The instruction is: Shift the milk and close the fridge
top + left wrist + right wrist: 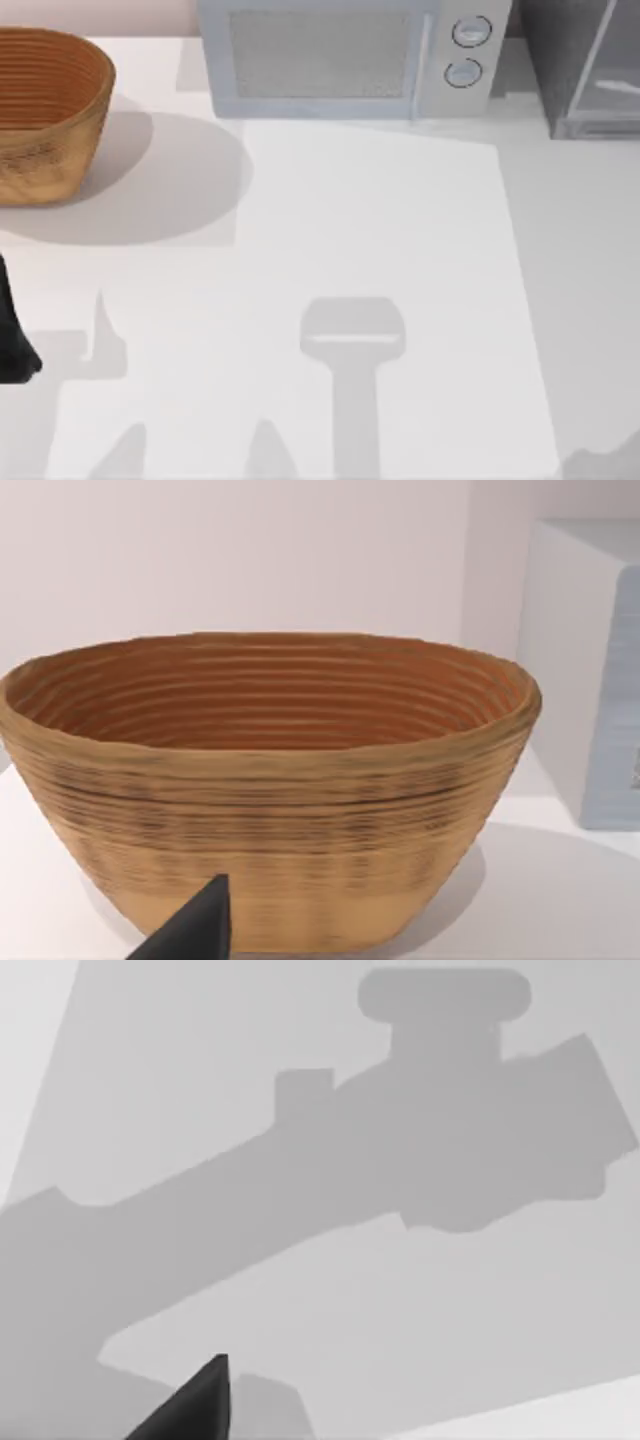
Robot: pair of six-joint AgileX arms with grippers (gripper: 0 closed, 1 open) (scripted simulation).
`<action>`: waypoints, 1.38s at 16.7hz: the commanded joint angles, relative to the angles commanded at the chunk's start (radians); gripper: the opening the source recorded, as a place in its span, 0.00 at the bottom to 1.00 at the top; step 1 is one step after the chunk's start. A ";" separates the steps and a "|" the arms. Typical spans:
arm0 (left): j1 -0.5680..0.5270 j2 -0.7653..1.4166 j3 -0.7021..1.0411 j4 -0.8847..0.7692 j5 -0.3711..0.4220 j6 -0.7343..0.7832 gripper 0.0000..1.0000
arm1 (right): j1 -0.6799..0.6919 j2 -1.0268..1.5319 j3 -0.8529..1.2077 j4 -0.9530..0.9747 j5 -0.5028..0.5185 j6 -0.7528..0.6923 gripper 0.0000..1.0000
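fridge (585, 70) cut by top view's top and right edges, only its lower-left corner visible; basket (45, 110) clipped at left edge; microwave (345, 60) top cropped; left arm (12, 330) just a dark sliver at left edge; left gripper (195, 930) one fingertip only; right gripper (195, 1405) same, finger spacing unreadable
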 joint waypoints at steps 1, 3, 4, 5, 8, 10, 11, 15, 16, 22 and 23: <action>0.000 0.000 0.000 0.000 0.000 0.000 1.00 | -0.095 0.113 0.031 0.001 -0.048 -0.111 1.00; 0.000 0.000 0.000 0.000 0.000 0.000 1.00 | -0.277 0.329 0.088 0.007 -0.141 -0.320 1.00; 0.000 0.000 0.000 0.000 0.000 0.000 1.00 | -0.363 0.431 0.112 0.012 -0.184 -0.417 1.00; 0.000 0.000 0.000 0.000 0.000 0.000 1.00 | -0.444 0.525 0.135 0.019 -0.224 -0.507 1.00; 0.000 0.000 0.000 0.000 0.000 0.000 1.00 | -0.650 0.759 0.187 0.044 -0.326 -0.730 1.00; 0.000 0.000 0.000 0.000 0.000 0.000 1.00 | -0.747 0.865 0.209 0.061 -0.375 -0.830 1.00; 0.000 0.000 0.000 0.000 0.000 0.000 1.00 | -0.782 0.901 0.217 0.068 -0.392 -0.865 1.00; 0.000 0.000 0.000 0.000 0.000 0.000 1.00 | -0.827 0.948 0.227 0.077 -0.415 -0.908 1.00; 0.000 0.000 0.000 0.000 0.000 0.000 1.00 | -0.827 0.948 0.227 0.077 -0.415 -0.908 1.00; 0.000 0.000 0.000 0.000 0.000 0.000 1.00 | -0.758 0.956 0.237 0.137 -0.412 -0.840 1.00; 0.000 0.000 0.000 0.000 0.000 0.000 1.00 | -0.716 0.960 0.244 0.175 -0.410 -0.797 1.00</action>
